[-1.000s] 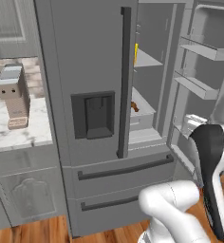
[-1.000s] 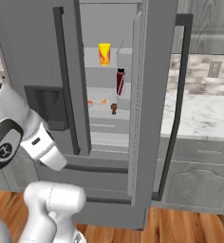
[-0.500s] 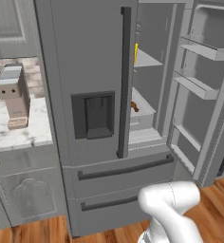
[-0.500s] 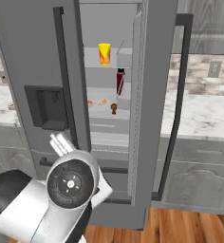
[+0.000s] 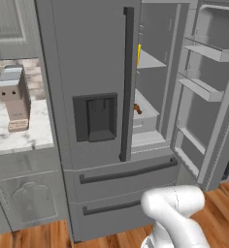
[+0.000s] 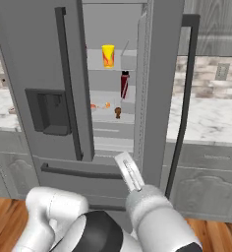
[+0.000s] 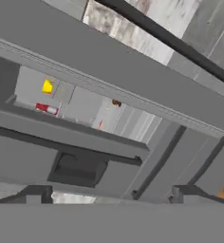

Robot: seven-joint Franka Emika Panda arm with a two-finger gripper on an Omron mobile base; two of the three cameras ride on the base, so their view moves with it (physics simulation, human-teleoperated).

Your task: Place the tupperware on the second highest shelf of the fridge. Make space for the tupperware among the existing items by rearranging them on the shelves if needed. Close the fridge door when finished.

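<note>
The gripper (image 7: 107, 194) hangs wide open and empty before the fridge (image 6: 34, 59), its door (image 6: 162, 74) swung out, a small brown item near the lower shelf's (image 6: 108, 115) front edge.

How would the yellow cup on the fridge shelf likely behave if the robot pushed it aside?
The yellow cup stands upright and tapers toward its base, so a high push would probably tip it. It looks small and likely light. On the smooth shelf it may slide easily.
</note>
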